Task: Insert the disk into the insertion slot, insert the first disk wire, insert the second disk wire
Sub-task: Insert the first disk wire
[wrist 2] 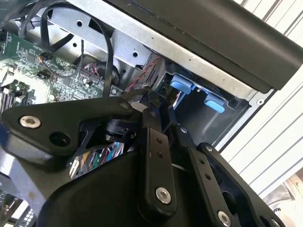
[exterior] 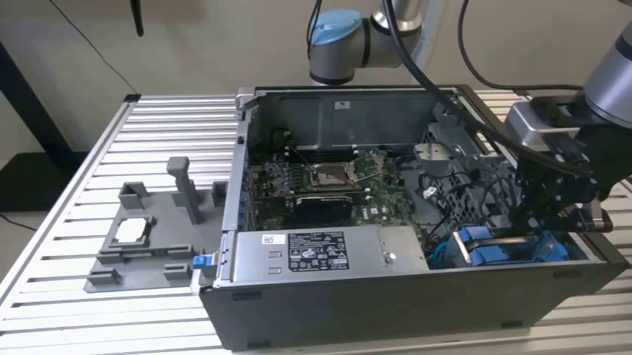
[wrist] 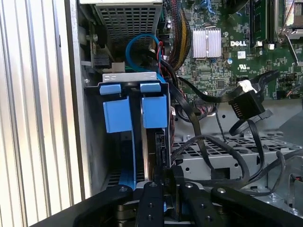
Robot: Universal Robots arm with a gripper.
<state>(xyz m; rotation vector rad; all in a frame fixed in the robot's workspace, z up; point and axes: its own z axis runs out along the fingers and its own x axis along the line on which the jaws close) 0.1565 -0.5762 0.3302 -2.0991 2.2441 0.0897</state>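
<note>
The disk (wrist: 154,113) sits in the insertion slot (wrist: 130,77)
Inside the computer case (exterior: 395,299), at the exterior view's lower right, the gripper (exterior: 553,225) pinches a disk wire's plug, fingers narrow.

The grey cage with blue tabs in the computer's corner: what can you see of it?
The cage is a grey metal frame with two blue plastic tabs side by side. It sits in a corner of the computer case, against its wall. A drive in a blue frame stands on edge inside it. Black cables curl beside it; the gripper is close above.
</note>
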